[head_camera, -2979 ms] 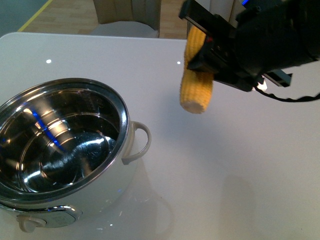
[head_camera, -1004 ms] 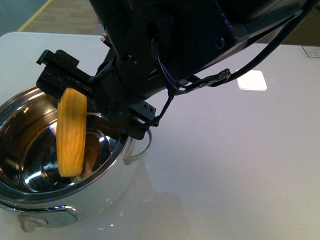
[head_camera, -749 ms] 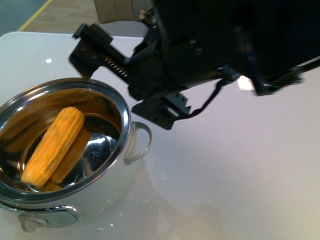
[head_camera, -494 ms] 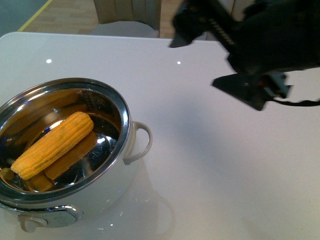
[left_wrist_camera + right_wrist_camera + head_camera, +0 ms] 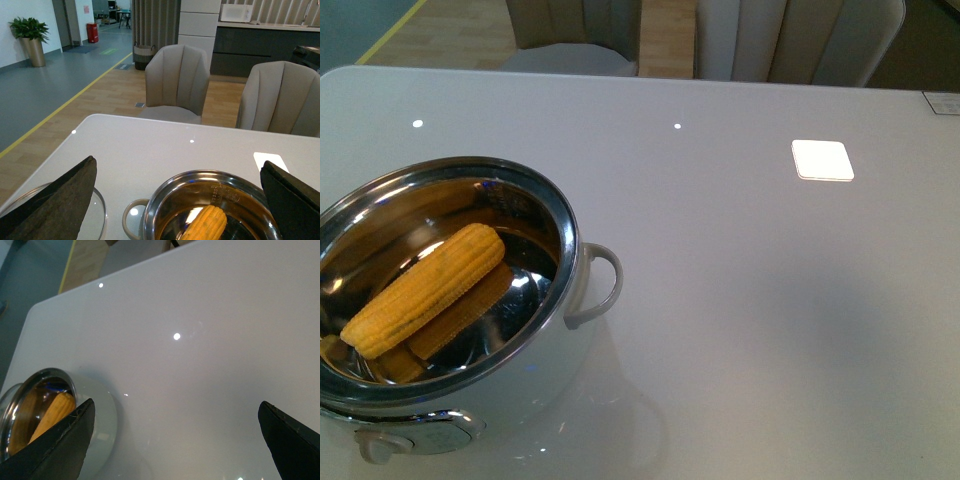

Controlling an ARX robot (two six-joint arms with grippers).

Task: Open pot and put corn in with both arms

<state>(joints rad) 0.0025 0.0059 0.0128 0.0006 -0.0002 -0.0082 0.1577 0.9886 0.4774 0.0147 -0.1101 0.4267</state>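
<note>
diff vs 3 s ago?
The right gripper carried the corn from above the table over the pot, let it go inside, then withdrew out of the front view, open and empty. Pot unmoved, lid off throughout.

Two beige upholstered chairs [image 5: 177,82] are standing behind the glossy white table [image 5: 750,300], on a wood floor [image 5: 107,92] edged by a yellow line [image 5: 70,107]. A potted plant [image 5: 29,40] is sitting by the white wall, and dark cabinets [image 5: 250,47] are lining the back.
</note>
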